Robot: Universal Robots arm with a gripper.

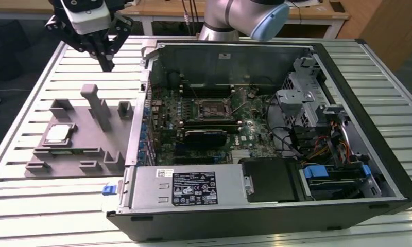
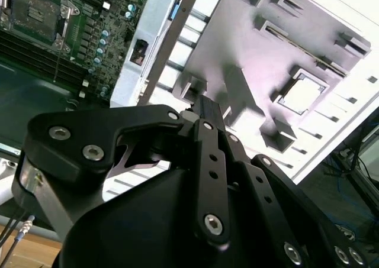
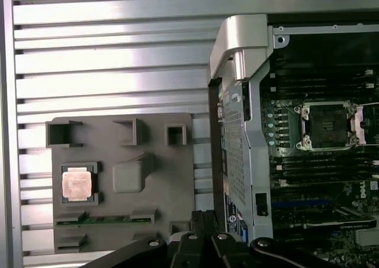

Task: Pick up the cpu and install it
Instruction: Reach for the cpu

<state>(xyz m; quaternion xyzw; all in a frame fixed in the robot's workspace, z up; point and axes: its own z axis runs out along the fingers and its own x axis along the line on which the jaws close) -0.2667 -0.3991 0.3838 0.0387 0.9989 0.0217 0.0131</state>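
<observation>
The cpu (image 1: 58, 135) is a small square chip with a silvery top, lying flat in a recess of the grey fixture tray (image 1: 82, 154) on the exterior view's left. Both wrist views show the cpu (image 3: 78, 183) (image 2: 303, 93) in that recess. My gripper (image 1: 108, 64) hangs above the slatted table behind the tray, well clear of the chip, its fingers shut together with nothing between them. The black-framed motherboard socket (image 1: 211, 109) lies open inside the computer case, and the first wrist view shows the socket (image 3: 328, 126) bare.
The open computer case (image 1: 371, 170) fills the exterior view's middle and right, its side wall (image 1: 142, 103) standing between tray and motherboard. A tall grey post (image 1: 96, 105) rises from the tray. A green memory stick (image 3: 100, 219) lies in the tray near the chip.
</observation>
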